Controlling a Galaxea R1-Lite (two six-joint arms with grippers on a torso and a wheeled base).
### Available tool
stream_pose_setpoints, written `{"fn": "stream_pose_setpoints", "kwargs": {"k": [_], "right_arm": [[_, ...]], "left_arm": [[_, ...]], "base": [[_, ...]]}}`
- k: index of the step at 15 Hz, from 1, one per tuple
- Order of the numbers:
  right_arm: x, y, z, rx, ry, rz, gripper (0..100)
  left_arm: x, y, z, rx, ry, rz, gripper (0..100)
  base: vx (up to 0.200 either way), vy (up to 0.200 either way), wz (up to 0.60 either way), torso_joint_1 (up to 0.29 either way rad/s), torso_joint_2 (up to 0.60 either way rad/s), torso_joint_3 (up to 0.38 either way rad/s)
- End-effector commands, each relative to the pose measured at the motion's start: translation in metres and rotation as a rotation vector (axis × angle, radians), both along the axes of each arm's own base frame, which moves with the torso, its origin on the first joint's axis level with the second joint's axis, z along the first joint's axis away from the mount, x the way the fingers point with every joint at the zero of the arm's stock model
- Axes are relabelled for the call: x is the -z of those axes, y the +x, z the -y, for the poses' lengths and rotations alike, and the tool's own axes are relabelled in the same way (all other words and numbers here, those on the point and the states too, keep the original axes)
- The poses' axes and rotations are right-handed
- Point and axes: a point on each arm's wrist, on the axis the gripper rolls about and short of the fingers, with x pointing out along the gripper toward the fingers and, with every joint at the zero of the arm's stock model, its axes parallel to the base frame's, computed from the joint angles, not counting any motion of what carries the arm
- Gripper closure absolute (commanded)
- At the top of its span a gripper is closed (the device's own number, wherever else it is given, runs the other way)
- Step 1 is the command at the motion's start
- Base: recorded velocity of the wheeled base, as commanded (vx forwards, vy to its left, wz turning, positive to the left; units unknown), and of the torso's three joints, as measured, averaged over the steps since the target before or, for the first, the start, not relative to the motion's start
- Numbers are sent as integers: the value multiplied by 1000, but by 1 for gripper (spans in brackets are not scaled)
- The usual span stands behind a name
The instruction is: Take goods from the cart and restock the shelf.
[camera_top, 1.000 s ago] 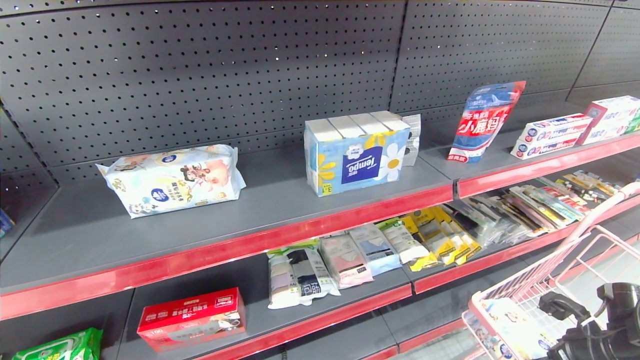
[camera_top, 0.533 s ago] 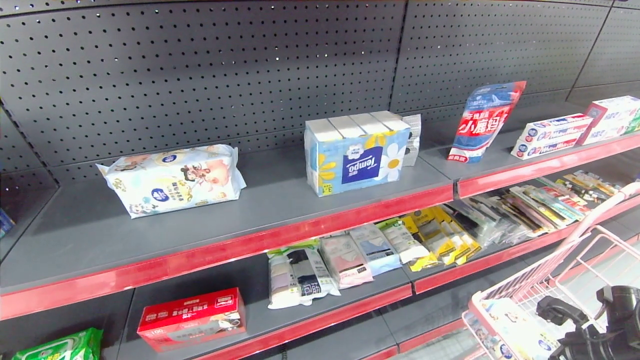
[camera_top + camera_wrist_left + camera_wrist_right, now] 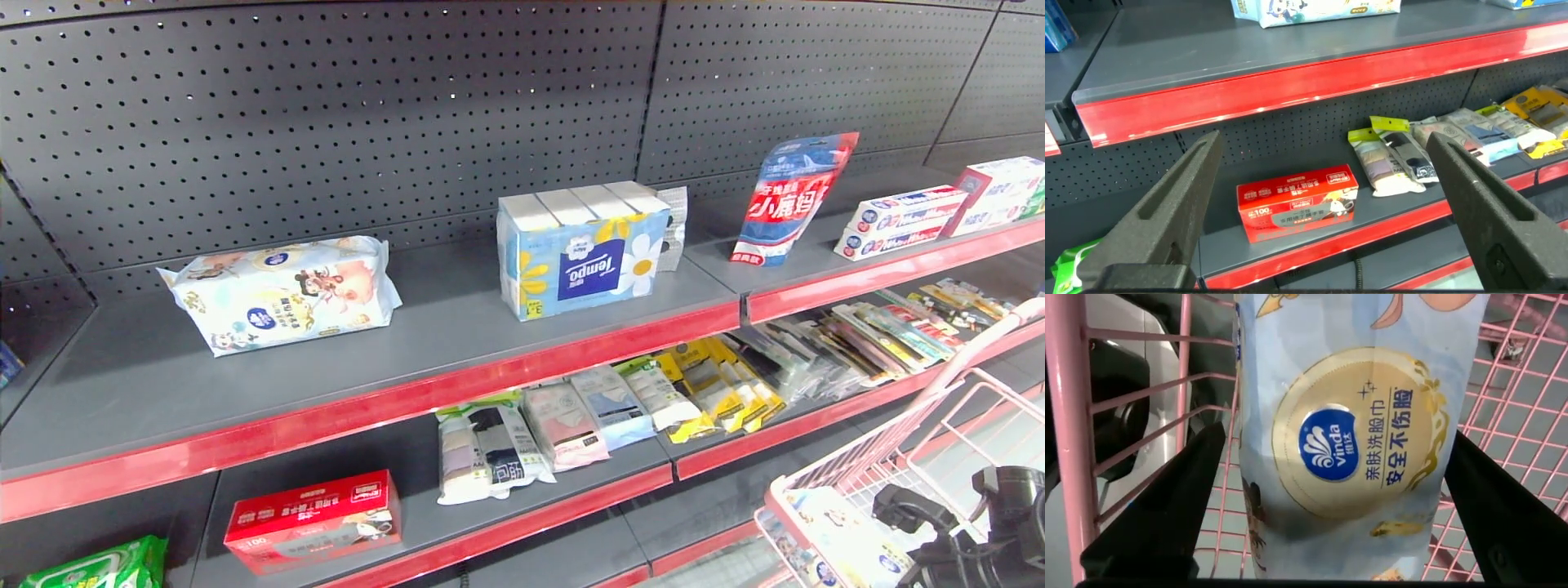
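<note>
**Pegboard aisle: right gripper spread around a pack in the cart**

Dark pegboard backs the grey shelf [image 3: 457, 327] with its red front edge, which stands beyond the pink wire cart [image 3: 865, 453]. On the shelf, up and away from the cart toward the robot's left, stands a blue tissue block [image 3: 584, 249]. Farther from the cart on the same level lies a soft wipes pack [image 3: 282, 294].

Inside the cart sits a pale blue pack [image 3: 1355, 441] bearing a round gold emblem, against the pink mesh. The right gripper [image 3: 1335, 433] is down in the cart with its fingers spread wide, one on each side of this pack. Whether they touch it cannot be told.

The left gripper [image 3: 1323, 137] is well away from the cart, its fingers wide apart and holding nothing. It faces the lower level, where a red box [image 3: 1298, 204] lies.
</note>
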Motion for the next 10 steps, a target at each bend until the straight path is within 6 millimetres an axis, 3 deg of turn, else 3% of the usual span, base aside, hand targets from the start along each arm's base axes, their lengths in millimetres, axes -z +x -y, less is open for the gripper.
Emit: {"fn": "stream_pose_setpoints", "kwargs": {"k": [1, 2, 8, 10], "right_arm": [[0, 0, 0, -2, 1, 0, 0], [0, -1, -1, -7, 1, -2, 100], [-1, -6, -2, 12, 12, -13, 100], [-14, -7, 6, 95, 3, 28, 100]], "left_arm": [[0, 0, 0, 0, 0, 0, 0], [0, 0, 0, 0, 0, 0, 0], [0, 0, 0, 0, 0, 0, 0], [0, 0, 0, 0, 0, 0, 0]], "base": [[0, 0, 0, 0, 0, 0], [0, 0, 0, 0, 0, 0], [0, 0, 0, 0, 0, 0], [0, 0, 0, 0, 0, 0]]}}
